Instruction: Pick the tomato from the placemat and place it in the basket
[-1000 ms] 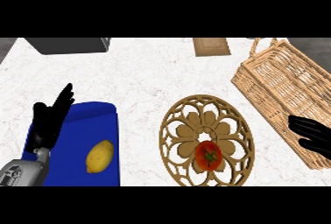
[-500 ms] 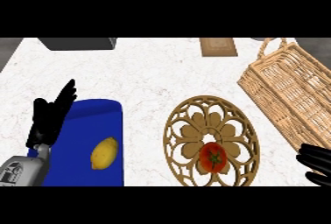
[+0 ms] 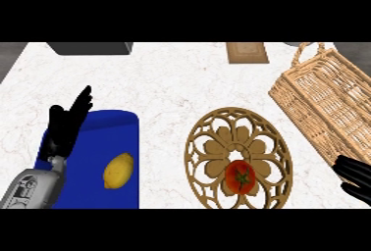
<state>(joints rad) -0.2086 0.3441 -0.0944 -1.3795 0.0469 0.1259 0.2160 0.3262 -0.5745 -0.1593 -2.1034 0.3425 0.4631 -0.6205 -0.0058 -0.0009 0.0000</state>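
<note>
Since the round red tomato (image 3: 240, 177) is sitting on the carved wooden openwork placemat (image 3: 238, 159), low of its centre, we'd say the actual pick hasn't started. Nothing is lifted, nothing is in the woven wicker basket (image 3: 328, 105) as far as we can see through its slats, so the whole grab, carry and drop looks to be ahead of us.

Our right hand (image 3: 354, 175) pokes in at the right edge, just below the basket's near corner, and only dark fingers show. They look fairly straight and a bit apart, wrapped around nothing. The tomato lies to its left at about the same height, with the placemat's rim and a strip of white marbled counter (image 3: 167, 78) between them, so it's near but not touching.

Our left hand (image 3: 66, 126) is over on the left, fingers up and relaxed, resting above the blue rectangular mat (image 3: 109, 135) that has a yellow lemon (image 3: 118, 170) on it. It's well apart from the tomato.

Our guess for the next bit: the right hand slides left over the rim and comes down on the tomato. The basket is right beside it, so the carry should be short.
</note>
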